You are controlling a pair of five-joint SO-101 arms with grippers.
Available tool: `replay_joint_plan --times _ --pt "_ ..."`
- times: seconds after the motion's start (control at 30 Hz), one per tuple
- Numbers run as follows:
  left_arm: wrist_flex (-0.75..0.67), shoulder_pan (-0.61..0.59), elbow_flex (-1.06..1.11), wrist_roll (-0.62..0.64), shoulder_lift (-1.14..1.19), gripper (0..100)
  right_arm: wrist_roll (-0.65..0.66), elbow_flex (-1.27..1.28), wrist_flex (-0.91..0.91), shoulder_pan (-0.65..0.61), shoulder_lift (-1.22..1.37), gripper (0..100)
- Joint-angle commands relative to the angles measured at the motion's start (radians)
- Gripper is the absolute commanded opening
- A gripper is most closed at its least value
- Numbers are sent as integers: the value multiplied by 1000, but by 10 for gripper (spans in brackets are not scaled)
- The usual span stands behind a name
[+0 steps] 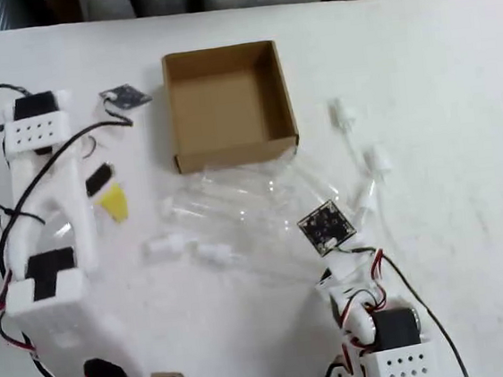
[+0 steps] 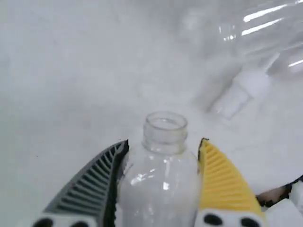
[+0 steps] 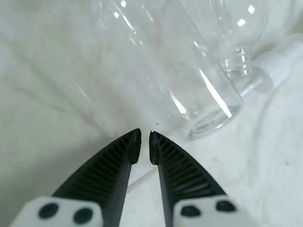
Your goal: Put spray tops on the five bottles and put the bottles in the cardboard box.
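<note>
My left gripper point(image 2: 163, 149) is shut on a clear bottle point(image 2: 161, 184) just below its open neck, with no spray top on it. In the high view that gripper point(image 1: 108, 191) is at the table's left side, left of the cardboard box point(image 1: 229, 105). My right gripper point(image 3: 144, 142) is shut with nothing in it, just short of the base of a lying clear bottle point(image 3: 175, 71). A second bottle point(image 3: 232, 28) lies beside it, with a white spray top point(image 3: 284, 52) at its neck. More clear bottles point(image 1: 235, 199) lie in front of the box.
Loose spray tops lie right of the box point(image 1: 343, 116), point(image 1: 376, 162), point(image 1: 365, 196) and near the bottles point(image 1: 167, 245), point(image 1: 213, 251). One spray top point(image 2: 241, 92) lies ahead of the left gripper. The right arm point(image 1: 378, 324) stands at the front right.
</note>
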Motion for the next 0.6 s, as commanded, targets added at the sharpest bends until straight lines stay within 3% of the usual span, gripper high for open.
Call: replay_joint_plan --times 0.0,0.33,0.57 --pt "-75 61 107 146 -182 20 9 3 4 5 -5 18" --pt "-416 105 683 497 -648 24 9 -23 2 7 -7 16" --pt "-667 90 1020 637 -785 24 9 -31 -42 7 -7 18"
